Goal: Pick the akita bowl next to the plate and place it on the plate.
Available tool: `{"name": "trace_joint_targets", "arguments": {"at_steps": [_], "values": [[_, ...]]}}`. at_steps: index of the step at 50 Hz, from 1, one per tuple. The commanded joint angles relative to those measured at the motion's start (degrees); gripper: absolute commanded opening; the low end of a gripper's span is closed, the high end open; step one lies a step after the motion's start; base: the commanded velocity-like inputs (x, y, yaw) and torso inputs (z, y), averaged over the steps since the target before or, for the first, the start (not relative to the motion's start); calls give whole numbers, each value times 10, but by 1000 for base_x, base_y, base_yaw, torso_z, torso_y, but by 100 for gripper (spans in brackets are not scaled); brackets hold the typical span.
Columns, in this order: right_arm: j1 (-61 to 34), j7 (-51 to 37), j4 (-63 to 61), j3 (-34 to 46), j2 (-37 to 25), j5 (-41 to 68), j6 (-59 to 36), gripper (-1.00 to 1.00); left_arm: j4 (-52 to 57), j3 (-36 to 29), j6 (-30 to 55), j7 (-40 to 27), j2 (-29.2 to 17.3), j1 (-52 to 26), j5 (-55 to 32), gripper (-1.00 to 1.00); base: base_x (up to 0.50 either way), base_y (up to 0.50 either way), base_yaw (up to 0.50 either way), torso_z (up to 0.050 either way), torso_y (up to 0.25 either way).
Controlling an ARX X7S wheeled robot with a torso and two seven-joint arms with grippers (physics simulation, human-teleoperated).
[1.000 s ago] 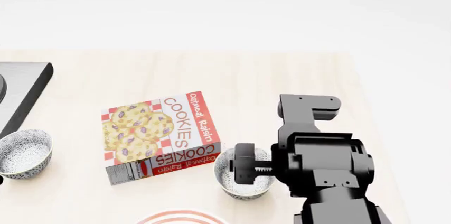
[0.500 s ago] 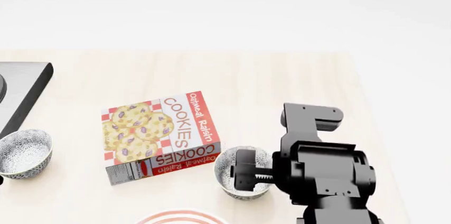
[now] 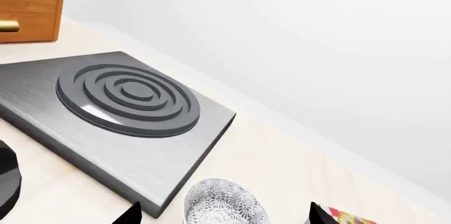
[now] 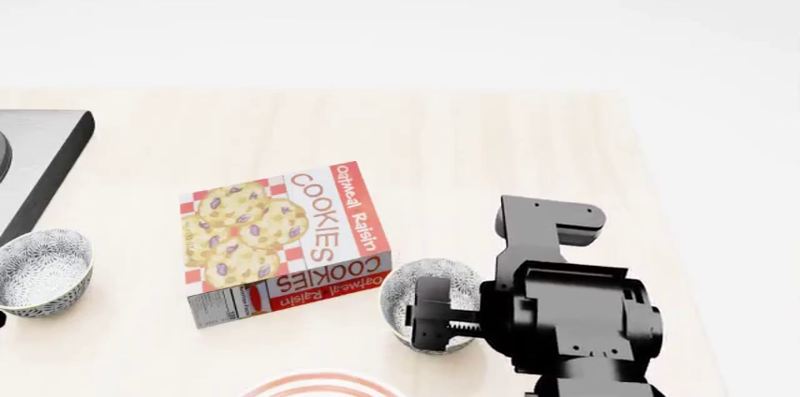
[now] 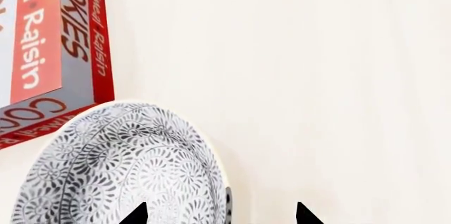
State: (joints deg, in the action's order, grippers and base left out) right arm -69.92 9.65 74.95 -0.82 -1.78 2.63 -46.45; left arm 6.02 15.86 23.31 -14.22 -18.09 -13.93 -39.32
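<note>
My right gripper (image 4: 432,315) hung directly over the akita bowl (image 4: 425,303), which sat on the table (image 4: 525,135) just beside the cookie box (image 4: 285,242), near the plate (image 4: 318,386). Its fingers (image 5: 134,214) were spread, straddling the rim (image 5: 224,197). My left fingers (image 3: 130,214) were also apart, well away.

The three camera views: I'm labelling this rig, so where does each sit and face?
Head view: high, facing down at the pale wooden table; shows the black right arm's gripper.
Left wrist view: faces the grey ringed stove plate; left gripper fingertips show.
Right wrist view: faces down; right gripper fingertips straddle the rim.
Head and right wrist share the speckled akita bowl and red cookie box.
</note>
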Motion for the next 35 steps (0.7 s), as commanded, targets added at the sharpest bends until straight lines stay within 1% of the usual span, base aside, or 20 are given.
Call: {"name": "trace_joint_targets", "arguments": {"at_steps": [1, 11, 12, 18, 24, 31, 33, 35], "values": [[2, 5, 0, -11, 0, -9, -2, 100, 3, -1, 1, -3, -2, 1, -2, 100, 0, 0, 0, 0, 0], [2, 6, 0, -14, 1, -13, -1, 100, 3, -2, 0, -4, -3, 1, -4, 100, 0, 0, 0, 0, 0], [2, 7, 0, -15, 1, -13, -3, -100, 3, -2, 0, -4, -3, 1, -4, 100, 0, 0, 0, 0, 0], [3, 7, 0, -1, 4, -23, 8, -100, 3, -3, 0, -5, -3, 1, -5, 100, 0, 0, 0, 0, 0], [1, -26, 0, -8, 1, -20, 30, -100, -2, -4, -4, -2, -3, 1, -4, 100, 0, 0, 0, 0, 0], [-13, -27, -3, -2, -2, -21, 52, -100, 0, -4, -3, -4, -4, 2, -6, 100, 0, 0, 0, 0, 0], [-2, -30, -51, 9, -2, -30, 33, -100, 4, -4, 0, -7, -4, 2, -7, 100, 0, 0, 0, 0, 0], [34, -32, -175, 11, -3, -30, -42, -100, -1, -4, -3, -4, -4, 1, -6, 100, 0, 0, 0, 0, 0]]}}
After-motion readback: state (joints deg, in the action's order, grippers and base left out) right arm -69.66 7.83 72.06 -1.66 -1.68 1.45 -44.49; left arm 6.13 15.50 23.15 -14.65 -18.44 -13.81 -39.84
